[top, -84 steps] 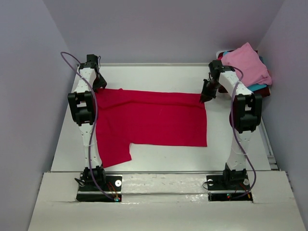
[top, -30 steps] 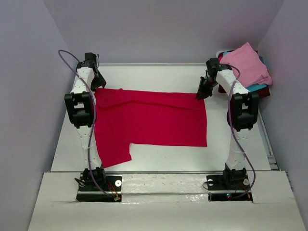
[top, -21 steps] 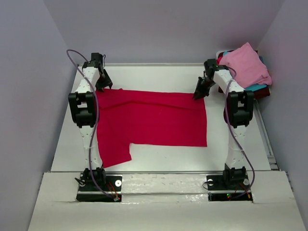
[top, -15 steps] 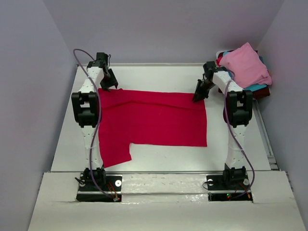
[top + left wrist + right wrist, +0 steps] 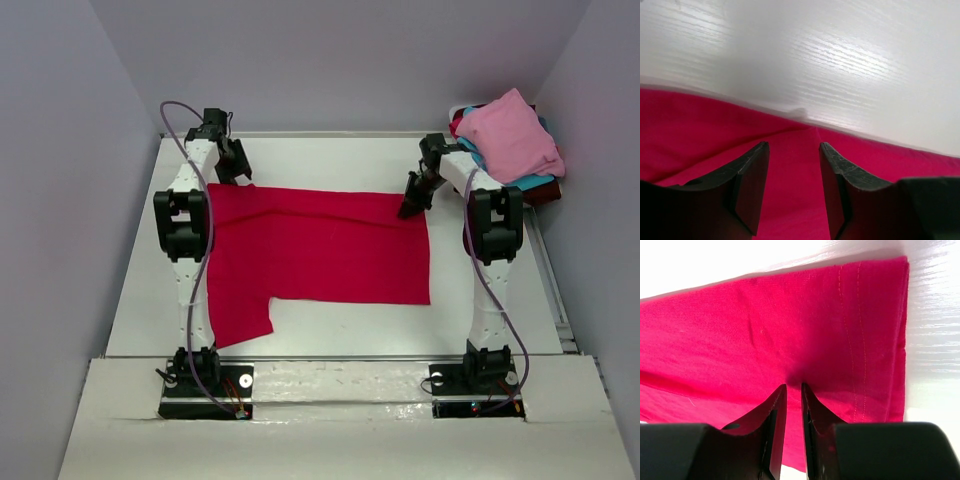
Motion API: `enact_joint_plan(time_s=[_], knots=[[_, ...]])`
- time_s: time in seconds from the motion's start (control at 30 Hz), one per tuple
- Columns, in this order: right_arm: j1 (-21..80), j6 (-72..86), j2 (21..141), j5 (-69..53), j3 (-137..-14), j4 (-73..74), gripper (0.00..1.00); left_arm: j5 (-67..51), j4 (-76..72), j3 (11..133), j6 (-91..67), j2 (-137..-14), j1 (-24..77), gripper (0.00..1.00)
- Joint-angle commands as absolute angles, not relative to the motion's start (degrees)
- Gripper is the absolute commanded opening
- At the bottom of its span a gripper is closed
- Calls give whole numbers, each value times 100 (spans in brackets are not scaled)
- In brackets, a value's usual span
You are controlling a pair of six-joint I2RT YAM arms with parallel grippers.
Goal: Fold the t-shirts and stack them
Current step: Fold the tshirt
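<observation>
**A:** Where is the left gripper (image 5: 792,149)?

**B:** Over the far left edge of the red t-shirt (image 5: 320,245), which lies spread flat on the table (image 5: 330,158). Its jaws stand apart with nothing pinched, likely lined up to take that edge.

**A:** And the right gripper (image 5: 794,389)?

**B:** Nearly closed over the far right corner. The cloth lies smooth under its tips, so it isn't gripping, probably ready to fold.

**A:** The others?

**B:** The pile of t-shirts (image 5: 510,140), pink on top, sits far right, clear of the fold.
</observation>
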State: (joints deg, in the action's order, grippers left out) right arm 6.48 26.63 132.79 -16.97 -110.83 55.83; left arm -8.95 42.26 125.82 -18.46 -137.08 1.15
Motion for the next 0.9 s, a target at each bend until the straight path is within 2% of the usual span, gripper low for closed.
enact_joint_plan(time_s=[0.0, 0.3, 0.4, 0.53, 0.63, 0.87], knots=[[703, 2540, 13350, -1723, -11136, 5528, 24, -1283, 4157, 12867, -1687, -13904, 149, 56], [703, 2540, 13395, -1723, -11171, 5555, 24, -1283, 4043, 12806, -1626, -14010, 264, 55], [703, 2540, 13403, -1732, -11145, 5537, 24, -1266, 4043, 12841, -1617, -14019, 264, 51], [703, 2558, 13412, -1731, -11127, 5511, 24, -1222, 4069, 12832, -1608, -13983, 264, 43], [703, 2549, 13421, -1740, -11144, 5511, 24, -1134, 4104, 12788, -1608, -13966, 264, 30], [703, 2540, 13447, -1749, -11180, 5511, 24, -731, 4140, 12552, -1626, -13729, 264, 9]])
